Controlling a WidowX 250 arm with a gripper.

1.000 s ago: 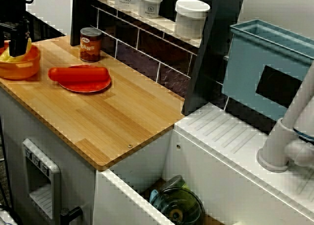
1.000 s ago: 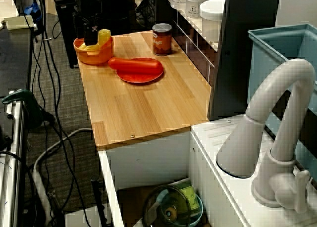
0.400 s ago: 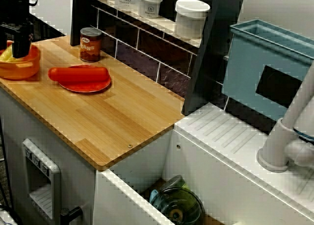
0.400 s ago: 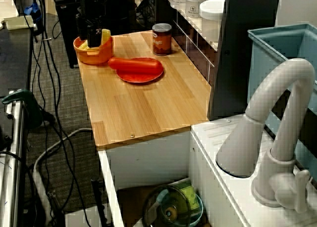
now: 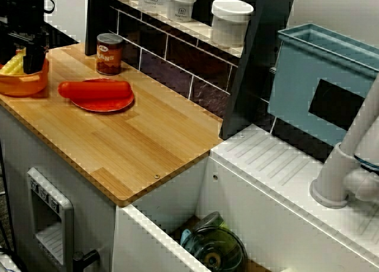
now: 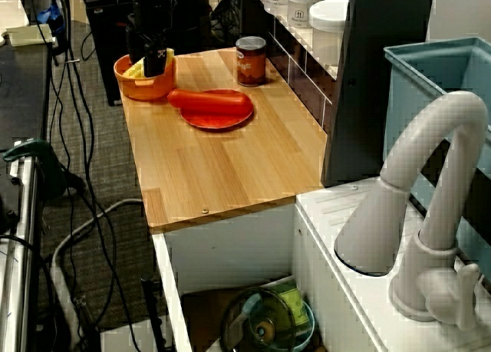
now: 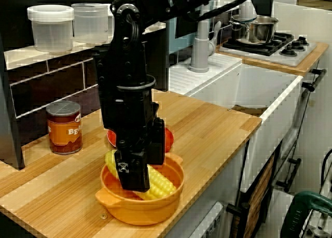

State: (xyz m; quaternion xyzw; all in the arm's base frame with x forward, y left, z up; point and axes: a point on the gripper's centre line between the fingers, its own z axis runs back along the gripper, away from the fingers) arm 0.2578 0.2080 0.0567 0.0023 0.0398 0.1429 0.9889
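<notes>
Gripper [image 7: 134, 182] has shifted slightly toward the can [image 7: 64, 127] vs 1 s ago. Tips sit low over corn [image 7: 160, 183] in orange bowl [image 7: 136, 211]; can't tell if fingers clamp it. Bowl at wood counter [image 7: 218, 124] end, red plate [image 5: 98, 103] beside.

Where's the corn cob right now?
In the view from the counter's end, the corn cob lies in the orange bowl, under the gripper, in front of the red plate.
</notes>
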